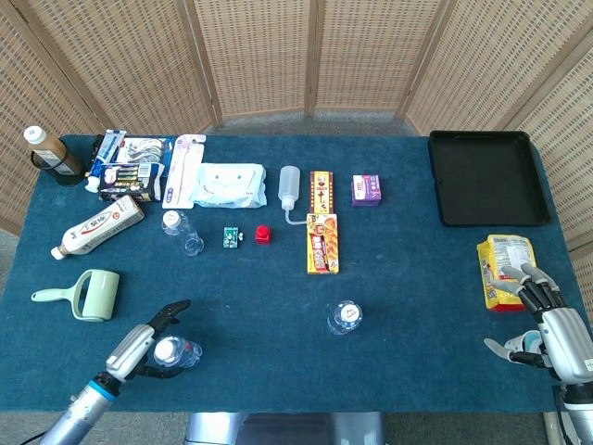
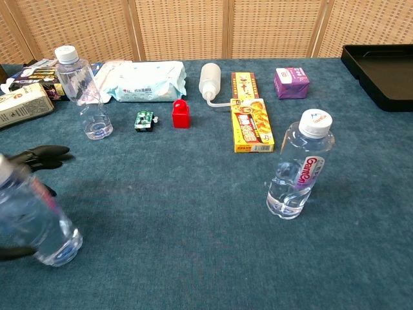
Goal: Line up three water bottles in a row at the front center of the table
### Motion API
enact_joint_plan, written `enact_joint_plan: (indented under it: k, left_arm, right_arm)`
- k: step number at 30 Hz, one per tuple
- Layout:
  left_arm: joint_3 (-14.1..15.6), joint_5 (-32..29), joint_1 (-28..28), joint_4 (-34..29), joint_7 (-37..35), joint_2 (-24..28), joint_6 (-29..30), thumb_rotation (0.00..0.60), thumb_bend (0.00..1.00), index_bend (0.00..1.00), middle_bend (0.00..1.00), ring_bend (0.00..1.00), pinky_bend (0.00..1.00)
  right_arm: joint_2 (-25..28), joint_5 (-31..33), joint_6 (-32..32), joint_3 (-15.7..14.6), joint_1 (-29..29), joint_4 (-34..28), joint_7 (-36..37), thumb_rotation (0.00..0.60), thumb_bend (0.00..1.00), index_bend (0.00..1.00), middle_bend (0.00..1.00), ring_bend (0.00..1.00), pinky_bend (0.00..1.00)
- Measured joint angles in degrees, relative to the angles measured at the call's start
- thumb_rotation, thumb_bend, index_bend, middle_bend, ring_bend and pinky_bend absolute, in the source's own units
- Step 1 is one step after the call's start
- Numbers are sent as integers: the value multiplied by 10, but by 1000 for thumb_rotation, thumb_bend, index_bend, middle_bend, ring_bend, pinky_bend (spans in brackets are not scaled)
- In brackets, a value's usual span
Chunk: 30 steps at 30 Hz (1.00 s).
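Your left hand (image 1: 141, 345) wraps the front-left bottle (image 1: 174, 352), fingers not plainly clamped; your right hand (image 1: 556, 334) waits spread. From the chest, that upright bottle (image 2: 35, 226) blurs. You're on the first grasp: close, then carry it toward the centre bottle (image 2: 297, 169), also upright on the bench (image 2: 193, 213).

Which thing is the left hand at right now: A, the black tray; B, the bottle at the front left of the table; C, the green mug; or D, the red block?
B: in the head view the left hand has its fingers around the front-left bottle, while the green mug sits apart from it.
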Motion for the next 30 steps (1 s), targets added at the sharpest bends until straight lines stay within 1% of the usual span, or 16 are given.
enact_joint_plan:
  k: [2,4,5,9,13,18,22,26,30]
  left_arm:
    - [-6,-9,0,5,-1,-15,-1,600,321,336,399,294,385]
    - [-10,-16,0,11,-3,-28,2,600,337,409,456,342,415]
    - [-13,-21,1,15,-4,-36,7,600,341,424,469,354,422]
    - [-23,-30,3,25,-4,-54,27,600,343,434,477,362,424]
    - [-25,-31,-1,18,-15,-52,36,600,337,435,477,362,424]
    - [-36,-31,-21,-17,-17,-40,31,600,331,435,477,362,424]
    - [-52,-35,-51,-55,0,-26,6,600,324,434,476,362,423]
    - [-71,-43,-90,-91,32,-12,-37,600,313,435,477,362,421]
    - [-85,-54,-121,-117,66,-9,-77,600,303,434,477,362,417]
  right_arm:
    - [0,-1,-1,1,0,0,2,600,0,230,141,54,1]
    - [0,-2,-3,2,0,1,4,600,0,230,141,54,1]
    - [0,-1,-5,2,0,2,5,600,0,230,141,54,1]
    - [0,-2,-8,4,-1,3,6,600,0,230,141,54,1]
    - [0,-4,-8,6,-3,2,3,600,0,230,141,54,1]
    - [-1,-6,-16,7,-2,1,0,600,0,230,141,54,0]
    - [-2,-6,-19,8,-2,-1,-4,600,0,230,141,54,0]
    - [-1,-5,-21,11,-3,-2,-5,600,0,231,141,54,0]
    - [-1,-4,-24,12,-3,-2,-7,600,0,232,141,54,0]
